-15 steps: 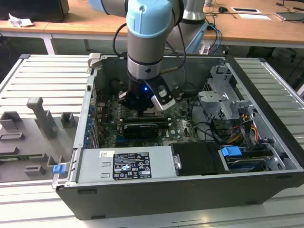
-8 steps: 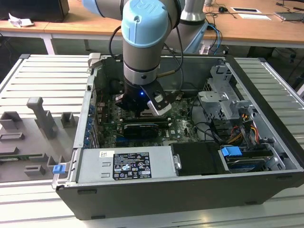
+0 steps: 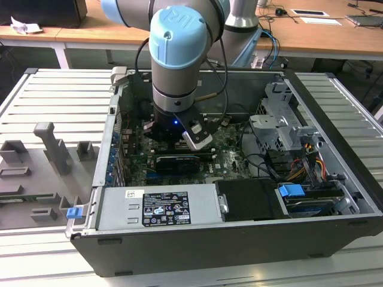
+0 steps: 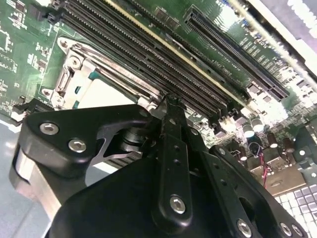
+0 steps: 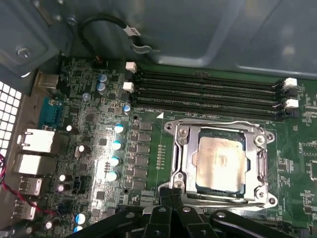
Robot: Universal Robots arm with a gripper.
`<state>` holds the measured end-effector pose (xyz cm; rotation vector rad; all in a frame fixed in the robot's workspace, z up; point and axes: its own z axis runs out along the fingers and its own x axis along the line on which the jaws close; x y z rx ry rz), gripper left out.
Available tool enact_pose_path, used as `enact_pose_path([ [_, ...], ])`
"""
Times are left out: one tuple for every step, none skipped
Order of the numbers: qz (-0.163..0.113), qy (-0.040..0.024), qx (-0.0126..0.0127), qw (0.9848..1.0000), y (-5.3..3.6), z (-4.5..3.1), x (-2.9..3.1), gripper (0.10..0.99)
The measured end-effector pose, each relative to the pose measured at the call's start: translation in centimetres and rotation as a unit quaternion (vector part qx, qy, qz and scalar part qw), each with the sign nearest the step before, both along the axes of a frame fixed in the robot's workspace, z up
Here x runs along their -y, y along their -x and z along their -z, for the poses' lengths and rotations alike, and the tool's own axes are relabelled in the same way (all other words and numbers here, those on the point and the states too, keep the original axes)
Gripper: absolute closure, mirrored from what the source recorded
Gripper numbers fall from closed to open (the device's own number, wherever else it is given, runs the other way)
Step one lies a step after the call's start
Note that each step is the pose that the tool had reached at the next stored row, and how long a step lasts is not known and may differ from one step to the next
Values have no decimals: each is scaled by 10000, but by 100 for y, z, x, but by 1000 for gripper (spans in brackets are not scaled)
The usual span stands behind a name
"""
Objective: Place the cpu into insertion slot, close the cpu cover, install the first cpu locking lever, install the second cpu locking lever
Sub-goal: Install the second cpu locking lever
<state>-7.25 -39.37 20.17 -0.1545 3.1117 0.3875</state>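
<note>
White label [image 3: 164,208] on the power supply; print illegible.

A robotics lab: an opened computer case [image 3: 239,197] on slatted metal benching [image 3: 54,101], wooden desks [image 3: 317,36] behind.

One chip [image 5: 220,159] sits in one socket [image 5: 179,163], under one metal cover frame [image 5: 261,157]. Beside the socket run four long black memory slots [image 5: 208,89]. Left of the socket stand four blue-topped capacitors in a line [image 5: 115,145]. One open computer case [image 3: 335,197] holds one green board [image 5: 89,124].
</note>
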Motion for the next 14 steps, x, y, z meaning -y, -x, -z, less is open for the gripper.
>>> enact_pose_path([
  [-1,-53,3,10000,0,7,0,980],
  [-1,-99,6,10000,1,18,0,980],
  [-2,-119,9,9999,1,27,-1,980],
  [-2,-134,11,9999,2,35,-2,980],
  [-2,-143,12,9999,8,46,-1,980],
  [-3,-145,12,9999,13,55,0,980],
  [-4,-146,13,9999,19,59,0,980],
  [-4,-147,13,9999,19,60,0,980],
  [-4,-150,14,9999,20,55,0,980],
  [-4,-154,15,9999,20,40,-1,980],
  [-4,-155,15,9999,20,-1,-1,980],
  [-3,-154,14,9999,20,-47,-1,980],
  [-3,-154,14,9999,20,-79,-1,980],
  [-3,-154,14,9999,20,-92,-1,980],
])
